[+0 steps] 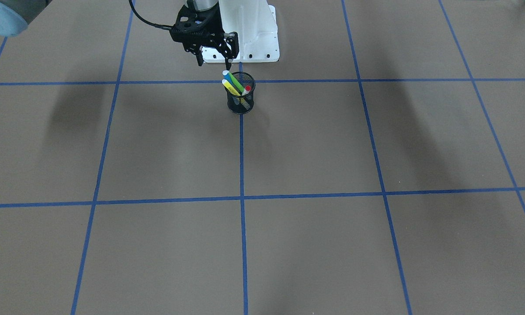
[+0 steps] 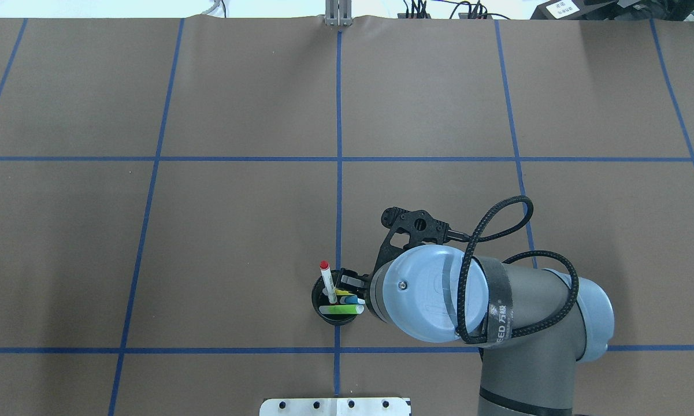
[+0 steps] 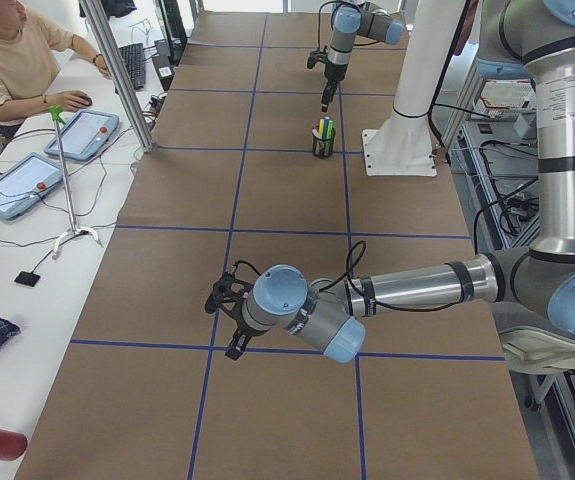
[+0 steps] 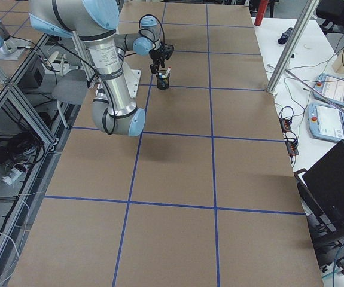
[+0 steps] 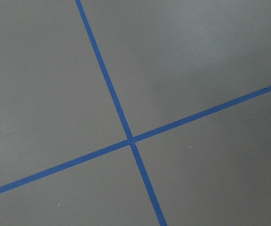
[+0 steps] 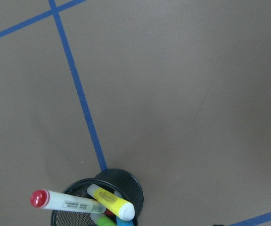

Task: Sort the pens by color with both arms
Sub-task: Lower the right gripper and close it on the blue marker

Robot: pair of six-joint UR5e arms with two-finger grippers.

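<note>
Brown tabletop (image 1: 314, 144), gridded with blue tape (image 1: 241, 157). The blue pen (image 1: 225, 73), green pen (image 1: 234, 82), yellow pen (image 1: 230, 88) and red-capped white pen (image 1: 247, 89) all lean in the black mesh cup (image 1: 241, 104). Step in hand, by my judgement: the first pick. My right claw (image 1: 214, 60) hovers just above the cup, fingers spread, holding nothing. Next it must straddle one pen top and close. My left claw (image 3: 229, 318) hangs high, well apart from the cup, and I cannot tell how far it is open. The mesh obscures the pens' lower halves.
</note>
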